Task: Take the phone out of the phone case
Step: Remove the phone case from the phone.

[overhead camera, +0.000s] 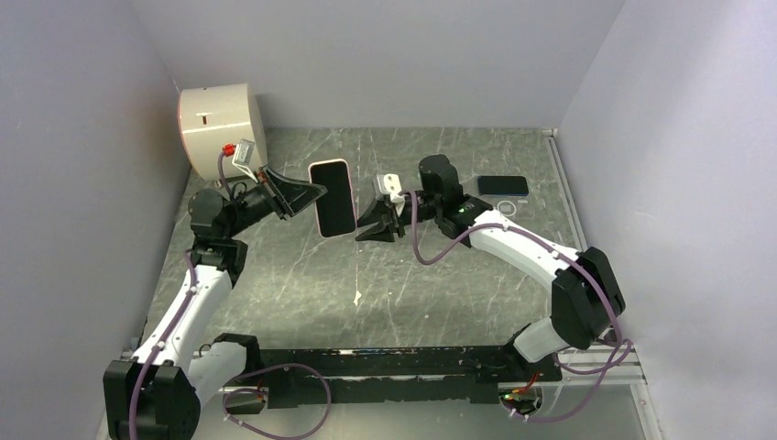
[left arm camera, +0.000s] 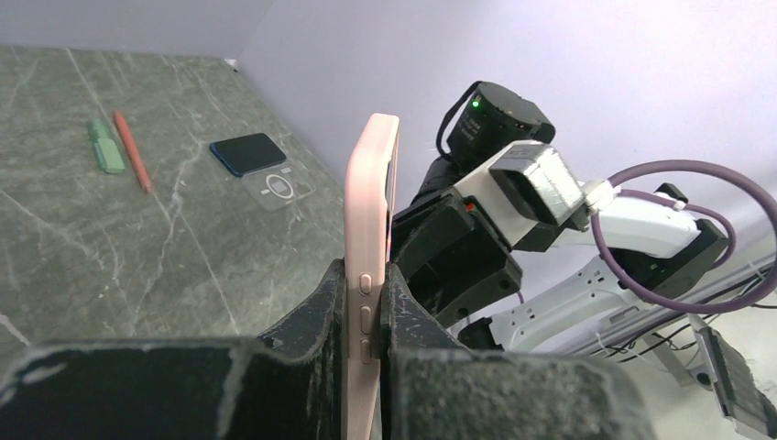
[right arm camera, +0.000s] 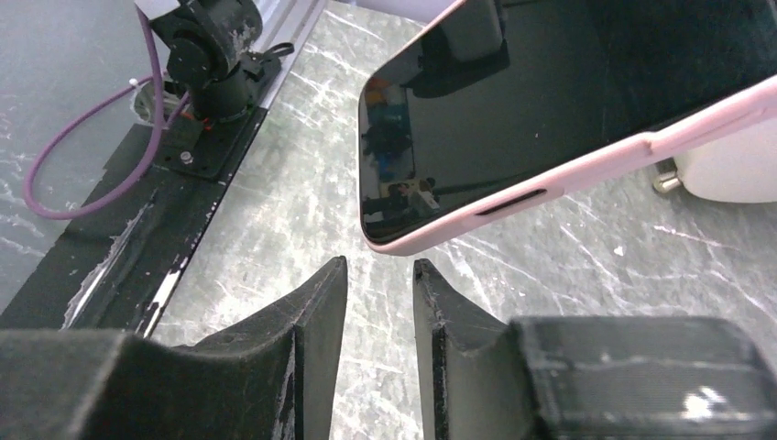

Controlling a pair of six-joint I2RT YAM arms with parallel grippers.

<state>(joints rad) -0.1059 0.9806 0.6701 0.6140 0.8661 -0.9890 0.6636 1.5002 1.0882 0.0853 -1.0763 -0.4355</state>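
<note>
Two arms meet above the tabletop. The left gripper pinches the pink phone case front to back at one long edge, with the phone seated inside and its long axis crossing those fingers. The right gripper, the free one, sits just short of the case's bottom corner, its fingers parted narrowly and holding nothing.
</note>
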